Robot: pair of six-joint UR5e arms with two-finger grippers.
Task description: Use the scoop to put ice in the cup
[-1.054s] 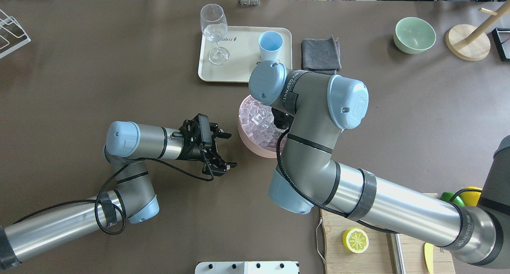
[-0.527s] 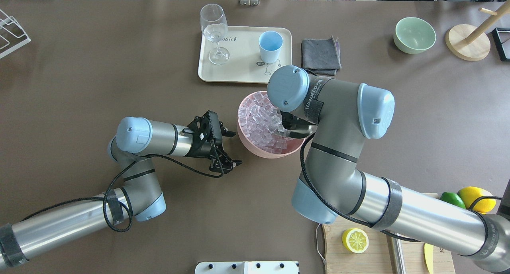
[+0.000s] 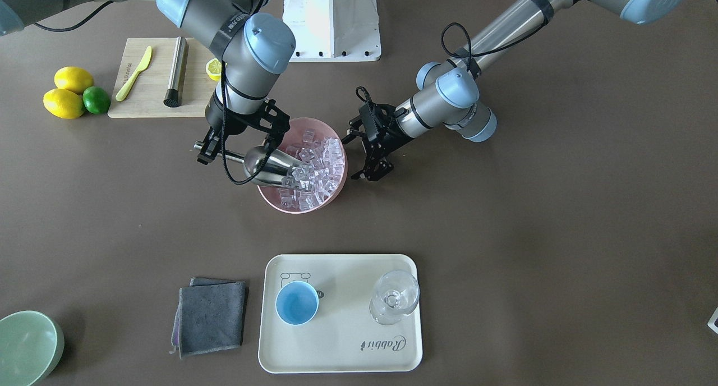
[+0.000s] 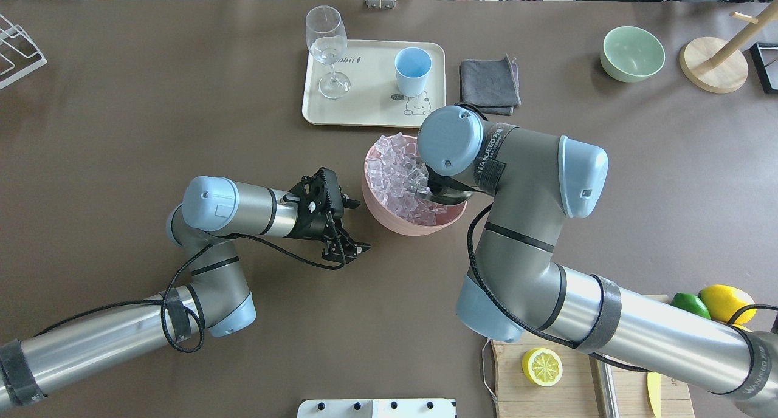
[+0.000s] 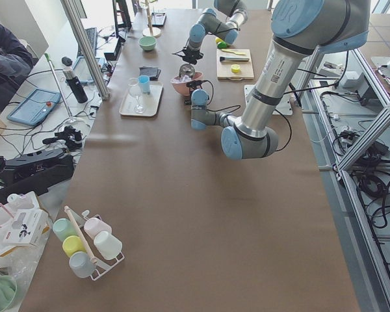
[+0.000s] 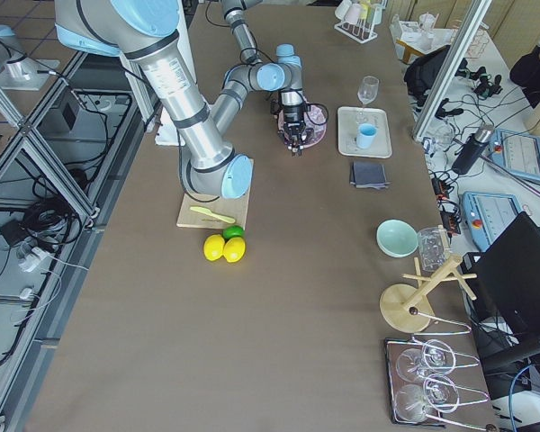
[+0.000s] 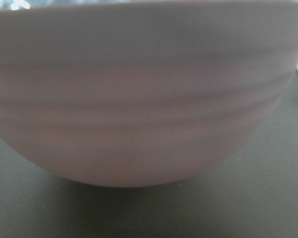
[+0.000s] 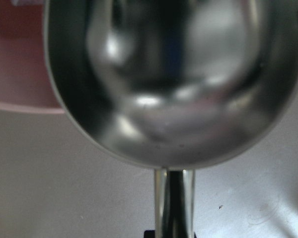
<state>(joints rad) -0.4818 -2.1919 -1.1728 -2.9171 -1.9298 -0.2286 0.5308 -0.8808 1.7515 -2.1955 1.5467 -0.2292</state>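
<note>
Since a second ago both arms have shifted rightward; the left end effector (image 4: 355, 225), fingers spread wide, sits just beside the pink bowl (image 4: 389, 220) on the tabletop (image 4: 182, 102). Ice (image 4: 395, 175) heaps that bowl, and the cup (image 4: 412, 70) stands on the tray (image 4: 371, 102) beyond. The scoop (image 3: 269, 164) lies with its mouth among the ice, its handle pinched by the right end effector (image 3: 224, 149).

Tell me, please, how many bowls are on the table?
2: a pink bowl holding ice at the table's centre, and a pale green bowl near the wooden stand; none seems hidden.
</note>
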